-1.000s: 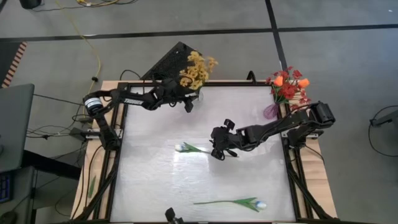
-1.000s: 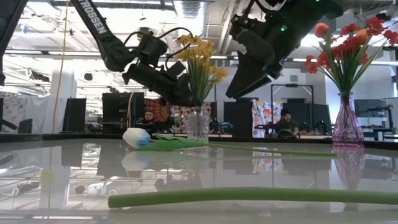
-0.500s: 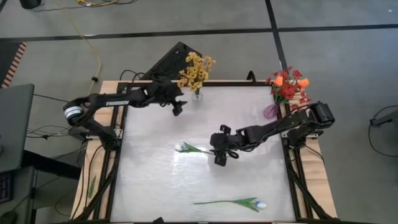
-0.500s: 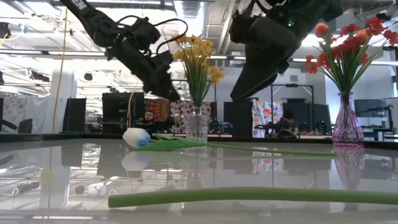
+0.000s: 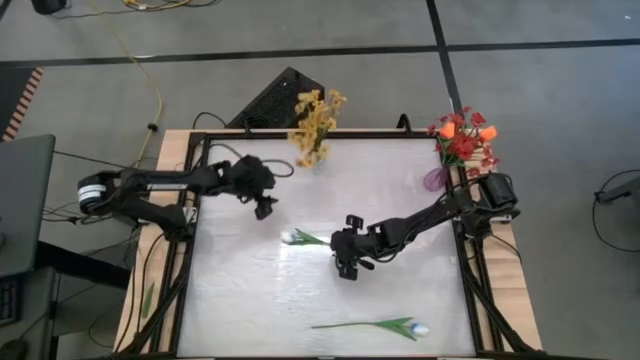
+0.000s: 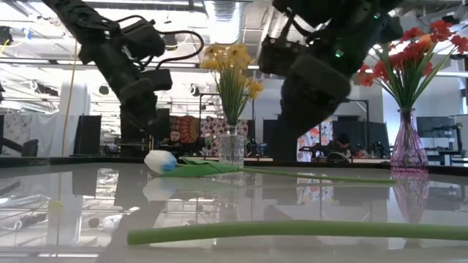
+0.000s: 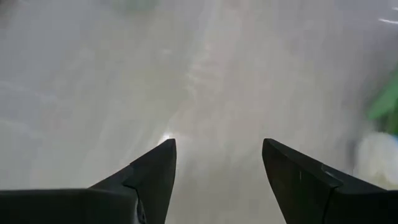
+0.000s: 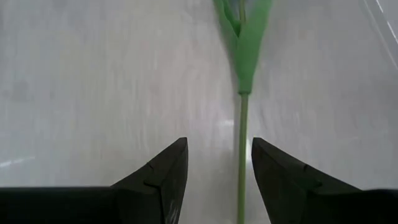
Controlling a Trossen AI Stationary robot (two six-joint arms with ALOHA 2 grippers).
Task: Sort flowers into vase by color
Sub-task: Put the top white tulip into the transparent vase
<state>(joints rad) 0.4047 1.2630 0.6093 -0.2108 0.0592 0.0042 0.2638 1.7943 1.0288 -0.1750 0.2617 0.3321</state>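
Note:
A white tulip [image 5: 291, 237] lies flat mid-table, bud toward the left, its stem running right. My right gripper [image 5: 345, 266] hovers open over the stem just behind the leaves. In the right wrist view the stem [image 8: 241, 130] runs between the open fingers [image 8: 216, 146] without plainly touching them. My left gripper [image 5: 265, 206] is open over bare table left of the yellow flowers [image 5: 315, 118], with the bud a blur at the edge of its view [image 7: 378, 158]. A second white tulip [image 5: 395, 326] lies along the near edge. Red and orange flowers [image 5: 462, 135] stand in a purple vase [image 5: 434, 180].
The clear vase [image 6: 232, 148] with the yellow spray stands at the far edge's middle, the purple vase [image 6: 408, 150] at the far right corner. The near tulip's stem [image 6: 292, 229] lies across the front of the low view. Bare table [image 5: 240, 300] lies to the near left.
My left gripper has drawn away from the yellow vase, moving toward the table's left and near edges. My right gripper has moved a little toward the near edge and down over the mid-table tulip's stem. The yellow spray has sagged toward the near edge; the other flowers have stayed where they were.

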